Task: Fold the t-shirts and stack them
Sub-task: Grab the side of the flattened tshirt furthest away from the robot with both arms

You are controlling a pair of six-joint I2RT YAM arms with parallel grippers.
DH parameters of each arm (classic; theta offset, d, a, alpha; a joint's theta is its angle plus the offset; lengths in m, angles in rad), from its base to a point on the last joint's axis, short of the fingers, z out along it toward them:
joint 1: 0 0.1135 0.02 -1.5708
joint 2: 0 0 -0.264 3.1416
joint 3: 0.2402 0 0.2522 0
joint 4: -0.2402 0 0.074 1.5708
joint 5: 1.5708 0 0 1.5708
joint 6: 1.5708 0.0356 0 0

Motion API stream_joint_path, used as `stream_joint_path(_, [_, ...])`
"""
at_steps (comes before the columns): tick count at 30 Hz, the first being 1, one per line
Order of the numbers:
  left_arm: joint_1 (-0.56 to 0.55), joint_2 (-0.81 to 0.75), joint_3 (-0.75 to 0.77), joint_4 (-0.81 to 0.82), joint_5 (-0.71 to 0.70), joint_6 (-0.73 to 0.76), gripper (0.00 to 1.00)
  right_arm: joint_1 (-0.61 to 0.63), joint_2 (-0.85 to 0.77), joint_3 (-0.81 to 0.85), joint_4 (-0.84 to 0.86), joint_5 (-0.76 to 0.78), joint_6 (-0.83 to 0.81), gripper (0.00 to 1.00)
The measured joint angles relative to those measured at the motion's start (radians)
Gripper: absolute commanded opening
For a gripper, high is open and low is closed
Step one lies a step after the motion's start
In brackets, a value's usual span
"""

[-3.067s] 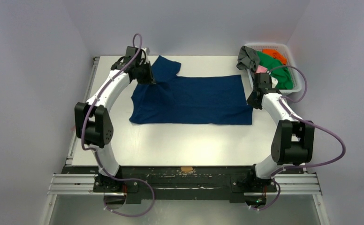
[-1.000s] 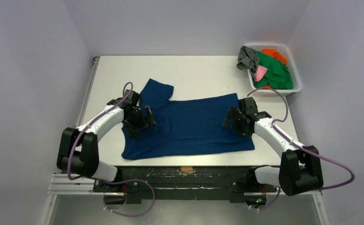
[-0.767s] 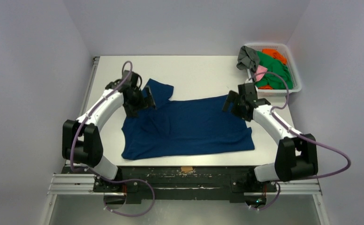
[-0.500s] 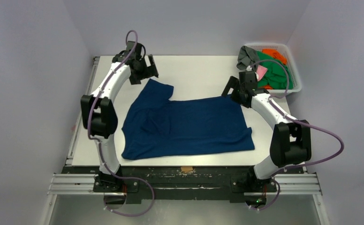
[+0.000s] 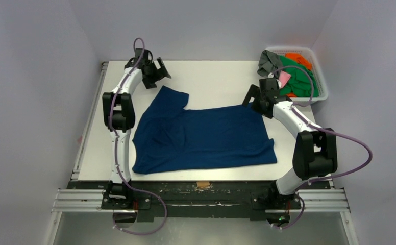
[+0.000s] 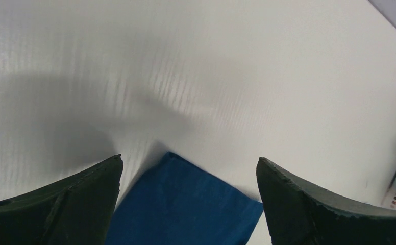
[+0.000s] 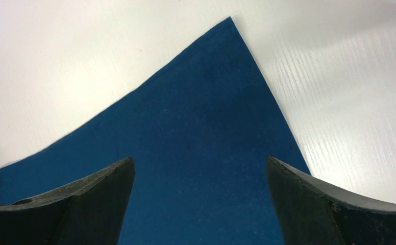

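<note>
A large navy blue t-shirt (image 5: 206, 138) lies spread flat on the white table (image 5: 216, 76), with one sleeve (image 5: 170, 97) pointing to the far left. My left gripper (image 5: 157, 71) hangs open just beyond that sleeve. In the left wrist view the sleeve's corner (image 6: 186, 209) shows between the spread fingers (image 6: 58, 204) of the left gripper (image 6: 189, 159). My right gripper (image 5: 252, 99) is open over the shirt's far right corner (image 7: 211, 92), and the right gripper (image 7: 200, 158) holds nothing. More t-shirts, green (image 5: 300, 79), orange (image 5: 300, 58), grey (image 5: 269, 64) and pink (image 5: 285, 76), are heaped in the basket.
A white mesh basket (image 5: 293, 49) stands at the table's far right corner, close behind my right arm. Metal rails run along the left edge (image 5: 91, 117) and the near edge (image 5: 201, 196). A small tan scrap (image 5: 203, 184) sits at the near edge.
Both arms have drawn back from the shirt's middle towards the far side, the left one to the far left sleeve, the right one to the far right corner. The shirt has moved towards the near edge.
</note>
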Motion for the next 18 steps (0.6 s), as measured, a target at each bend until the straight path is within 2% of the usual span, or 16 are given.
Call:
stream_joint_path(5, [-0.005,0.061,0.047,0.042,0.062,-0.066,0.99,0.0,0.004,0.0,-0.002,-0.001,0.0,0.99])
stream_joint_path(13, [-0.013,0.079,0.063,0.027,0.108,-0.097,0.92,0.0,0.013,0.0,-0.001,-0.008,0.001,0.99])
stream_joint_path(15, [-0.018,0.075,0.059,0.019,0.106,-0.079,0.88,0.0,0.013,-0.001,-0.001,-0.009,0.001,0.99])
stream_joint_path(18, [-0.033,0.052,0.036,-0.031,0.082,-0.04,0.72,0.0,0.012,-0.008,-0.001,-0.008,0.0,0.98])
